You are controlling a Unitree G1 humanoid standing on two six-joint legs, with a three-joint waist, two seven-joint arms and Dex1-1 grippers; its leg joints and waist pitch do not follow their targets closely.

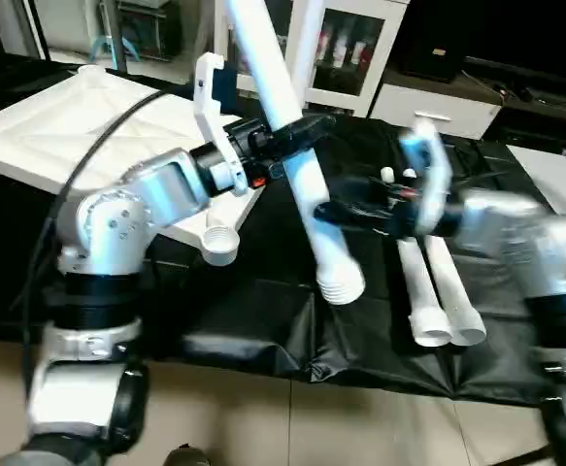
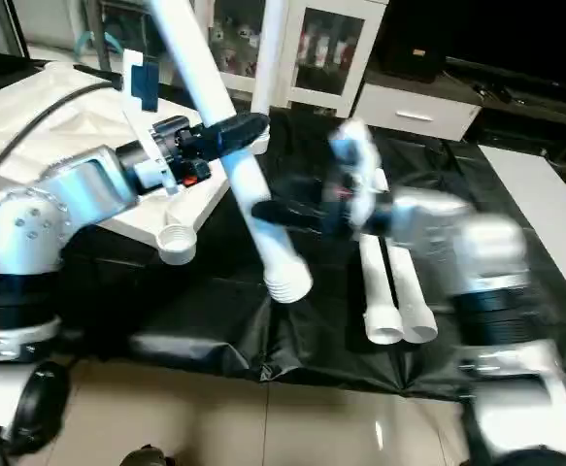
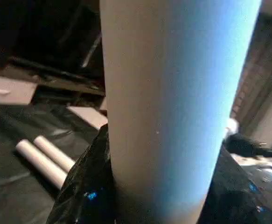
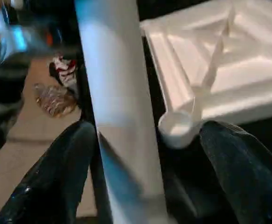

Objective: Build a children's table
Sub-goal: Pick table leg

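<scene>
I had the left gripper (image 1: pixel 297 131) clamped on one leg (image 1: pixel 287 116), held up off the worktable (image 1: pixel 263 311) and tilted, its ribbed lower end (image 1: pixel 341 284) hanging over the black cover near the front edge. The right gripper (image 4: pixel 145 154) stood wide, fingers (image 4: pixel 56 172) apart on either side of that same leg and not pinching it as far as I could tell.

The tabletop (image 1: pixel 79 121) lay upside down at the worktable's far left corner, ribbed underside up. Its nearest corner socket (image 1: pixel 221 244) was empty and sat just beside the leg's lower end, not touching. Two more legs (image 1: pixel 438 291) lay side by side toward the right of the worktable, ends at the front edge. A fourth leg stood upright in the tabletop.

Progress, my read: early. One leg seated, in the tabletop's far right socket; the other sockets were hidden or too small to tell. Left to do: bring the held leg's ribbed end into that near socket, push it home, repeat for the rest, then flip the table.
</scene>
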